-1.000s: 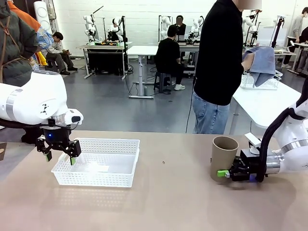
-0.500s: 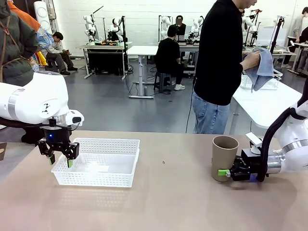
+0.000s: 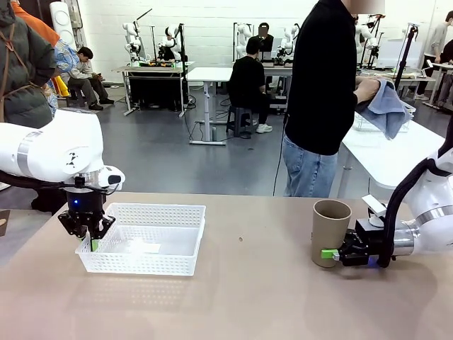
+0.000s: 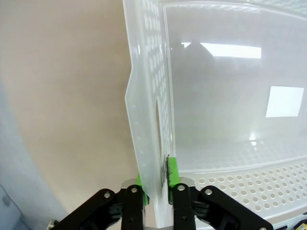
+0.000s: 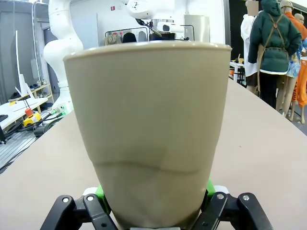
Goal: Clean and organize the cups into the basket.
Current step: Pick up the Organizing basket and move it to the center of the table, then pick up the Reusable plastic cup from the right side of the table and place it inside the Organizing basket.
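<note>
A tan-brown cup (image 3: 330, 230) stands upright on the table at the right. My right gripper (image 3: 333, 253) comes in level from the right and is shut on the cup's base. In the right wrist view the cup (image 5: 148, 129) rises between the green pads (image 5: 101, 191) of that gripper (image 5: 154, 206). The white mesh basket (image 3: 159, 207) sits at the left with nothing in it. My left gripper (image 3: 90, 241) points down and is shut on the basket's left end rim. In the left wrist view the rim (image 4: 148, 110) is pinched between this gripper's (image 4: 156, 184) fingers.
Across the table a person stands side-on, working a blue cloth (image 3: 386, 95) with both hands. In front of the person is a white side table (image 3: 389, 152) with a wire basket. Bare tabletop lies between the basket and the cup.
My left gripper has come down a little and shut on the basket's left rim. The right gripper and cup have stayed put. The person's cloth has shifted.
</note>
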